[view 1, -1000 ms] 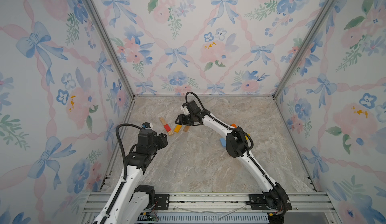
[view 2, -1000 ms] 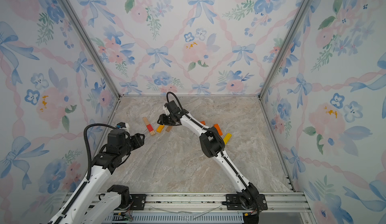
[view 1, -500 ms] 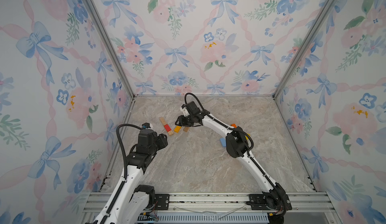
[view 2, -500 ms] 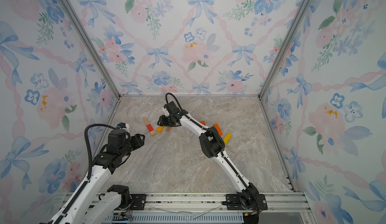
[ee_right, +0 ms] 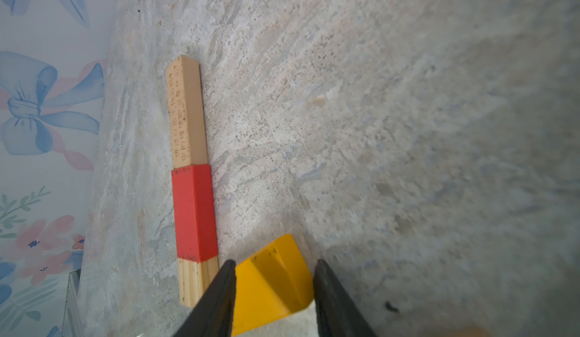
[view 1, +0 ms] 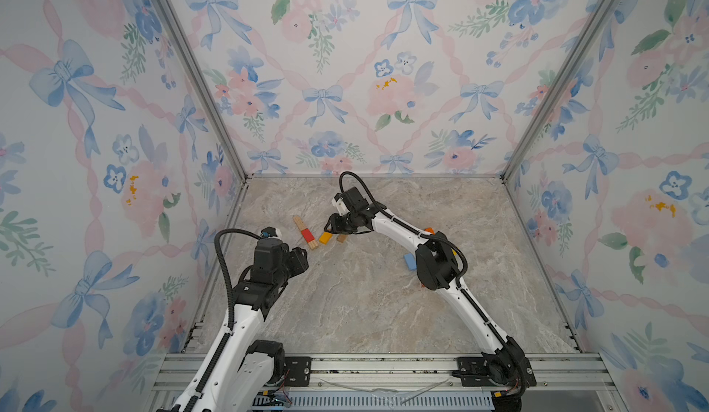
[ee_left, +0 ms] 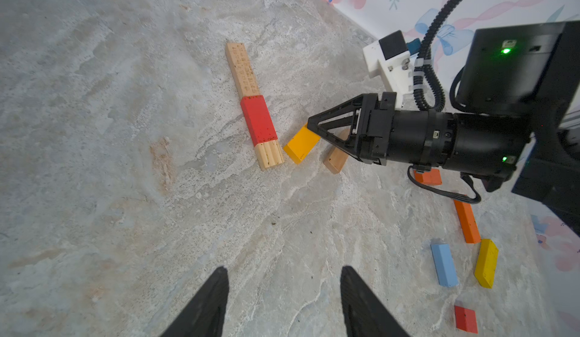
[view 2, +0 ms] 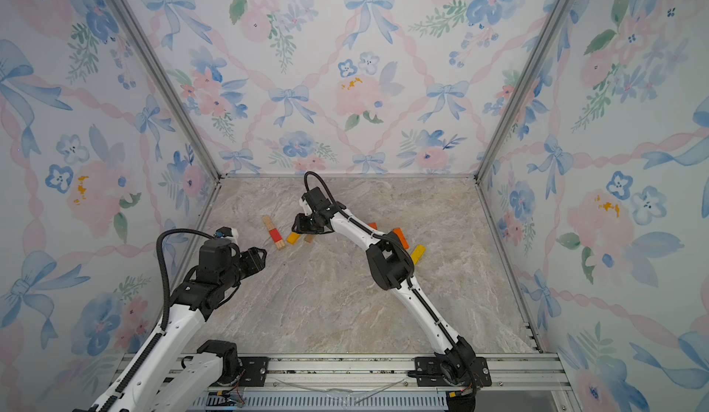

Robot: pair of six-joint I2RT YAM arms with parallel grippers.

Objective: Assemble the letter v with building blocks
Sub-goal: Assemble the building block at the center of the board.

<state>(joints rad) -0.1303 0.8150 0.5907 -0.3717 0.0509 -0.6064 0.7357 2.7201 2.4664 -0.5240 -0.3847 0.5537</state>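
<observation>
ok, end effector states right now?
Left end effector: open, empty.
Right end effector: fingers either side of the yellow block; whether it grips cannot be told.

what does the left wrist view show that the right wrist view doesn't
Left wrist only: the right gripper from outside, the open left gripper, and spare blocks further off: two orange blocks, a blue block, a yellow block, a small red block. Right wrist only: the right gripper's fingers close up, one each side of the yellow-orange block; whether they press it I cannot tell. Both: that block beside the end of a row of long wooden bar, red block and ridged wooden piece.
</observation>
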